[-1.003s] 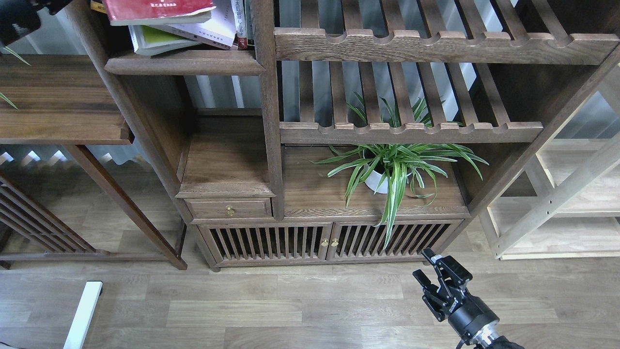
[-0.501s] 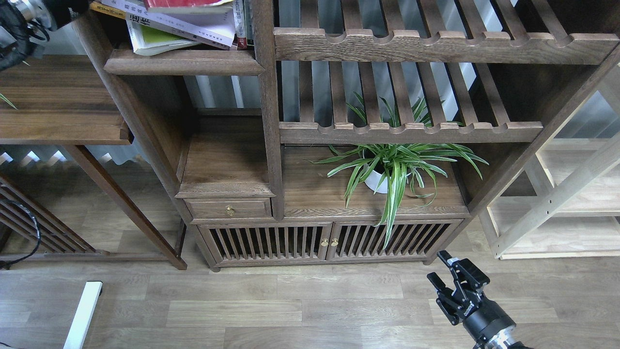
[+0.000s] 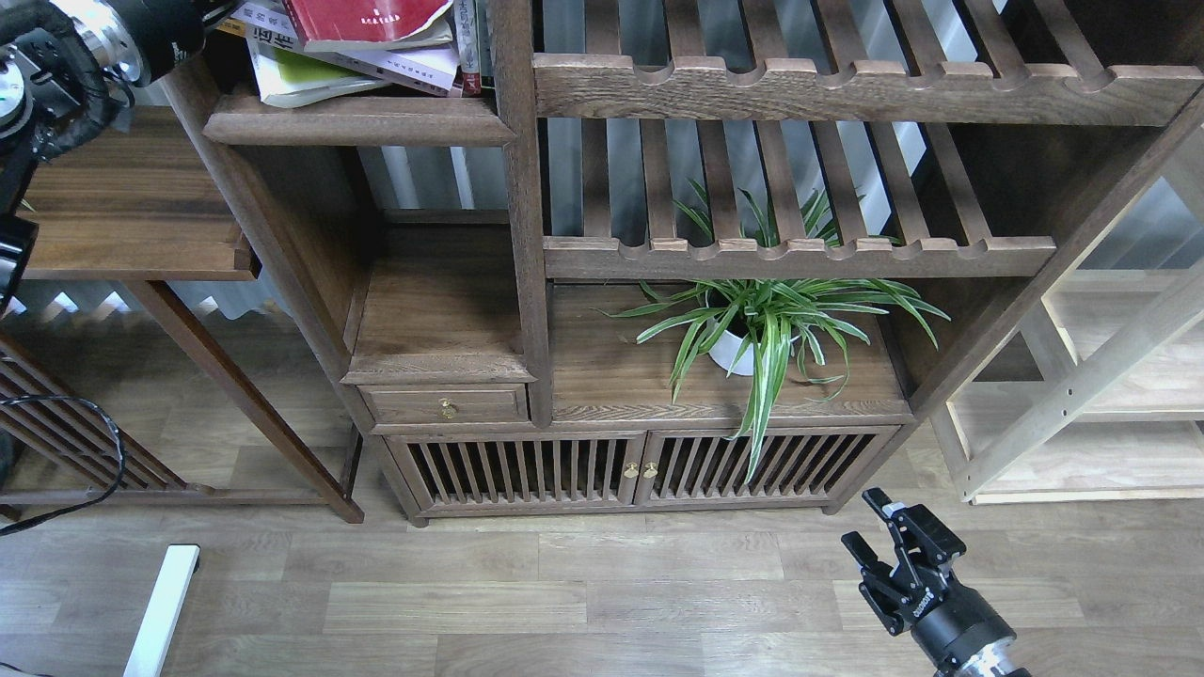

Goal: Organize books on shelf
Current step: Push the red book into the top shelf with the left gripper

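Note:
The books lie in a loose, skewed pile at the top left. A red book (image 3: 367, 19) is uppermost, a pale white one (image 3: 395, 64) sits under it, and a yellow-green one (image 3: 301, 77) is lowest. They rest on the shelf (image 3: 357, 120), a dark board with a thick moulded front edge. My left arm enters from the top left. Its gripper (image 3: 202, 14) ends at the pile's left side, with the fingers cut off by the view's top edge. Over the floor at the bottom right my right gripper (image 3: 863, 518) is open and holds nothing.
Narrow upright spines (image 3: 470, 42) stand right of the pile against a post. Slatted racks (image 3: 847, 89) fill the right bay above a potted spider plant (image 3: 752, 329). A ledge with a brass-knobbed drawer (image 3: 444, 406) lies below the shelf. A side table (image 3: 122, 216) stands left.
My left arm has swung further into view from the top left, toward the pile. The red book has shifted right and tilted. My right gripper has drifted right.

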`<state>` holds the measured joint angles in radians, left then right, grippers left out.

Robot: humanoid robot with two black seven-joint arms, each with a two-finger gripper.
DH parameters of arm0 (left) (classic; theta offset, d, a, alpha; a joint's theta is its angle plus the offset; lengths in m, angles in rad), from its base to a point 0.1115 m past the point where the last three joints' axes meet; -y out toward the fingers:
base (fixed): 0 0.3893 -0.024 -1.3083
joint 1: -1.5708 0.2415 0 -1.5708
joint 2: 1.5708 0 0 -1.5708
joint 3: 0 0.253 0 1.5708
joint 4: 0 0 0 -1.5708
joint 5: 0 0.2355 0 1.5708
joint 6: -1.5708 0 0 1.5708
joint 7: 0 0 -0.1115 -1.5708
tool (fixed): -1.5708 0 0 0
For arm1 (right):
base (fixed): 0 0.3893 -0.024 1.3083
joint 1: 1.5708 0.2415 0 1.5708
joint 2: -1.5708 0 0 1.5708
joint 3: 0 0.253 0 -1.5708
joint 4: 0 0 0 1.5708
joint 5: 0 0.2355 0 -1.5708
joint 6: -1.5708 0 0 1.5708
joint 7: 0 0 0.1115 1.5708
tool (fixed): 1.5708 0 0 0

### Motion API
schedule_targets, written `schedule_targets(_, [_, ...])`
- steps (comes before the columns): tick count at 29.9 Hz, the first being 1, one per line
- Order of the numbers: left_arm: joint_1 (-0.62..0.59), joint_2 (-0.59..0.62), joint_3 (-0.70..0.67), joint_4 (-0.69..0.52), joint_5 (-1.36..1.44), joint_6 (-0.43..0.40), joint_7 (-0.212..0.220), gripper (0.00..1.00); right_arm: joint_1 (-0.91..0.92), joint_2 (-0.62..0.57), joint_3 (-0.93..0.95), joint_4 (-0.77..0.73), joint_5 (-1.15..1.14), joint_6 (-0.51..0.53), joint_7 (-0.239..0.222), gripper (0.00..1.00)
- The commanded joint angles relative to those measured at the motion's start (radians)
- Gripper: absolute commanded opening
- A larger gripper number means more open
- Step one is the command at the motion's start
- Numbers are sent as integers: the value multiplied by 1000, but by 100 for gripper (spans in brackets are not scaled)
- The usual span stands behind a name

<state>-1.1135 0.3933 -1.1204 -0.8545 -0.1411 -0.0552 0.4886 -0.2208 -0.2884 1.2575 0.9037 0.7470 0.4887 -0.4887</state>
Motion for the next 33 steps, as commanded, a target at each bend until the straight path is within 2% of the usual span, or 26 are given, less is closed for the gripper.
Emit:
schedule_targets(1, [17,-2,2,-9,0,-2,0,16,0,-6,0,0,0,0,0,79])
schedule_targets(5, [20,21,-16,-37,-2,-8,0,5,1,-12,0,0,11,0,0,79])
schedule_targets(17, [30,125,-50,-78,0,-12,0,4,5,-12,-6,3,15,0,0,79])
schedule_targets(24, [55,47,-48,-55,27,-23,0,5,0,-12,-1,9,25,0,0,79])
schedule_targets(30, [58,-59,-59,21,64,-48,0,5,-26,-26,-1,14,57,0,0,79])
schedule_targets(33, [57,-74,-59,32,69,-48,0,7,-32,-32,-1,14,64,0,0,79])
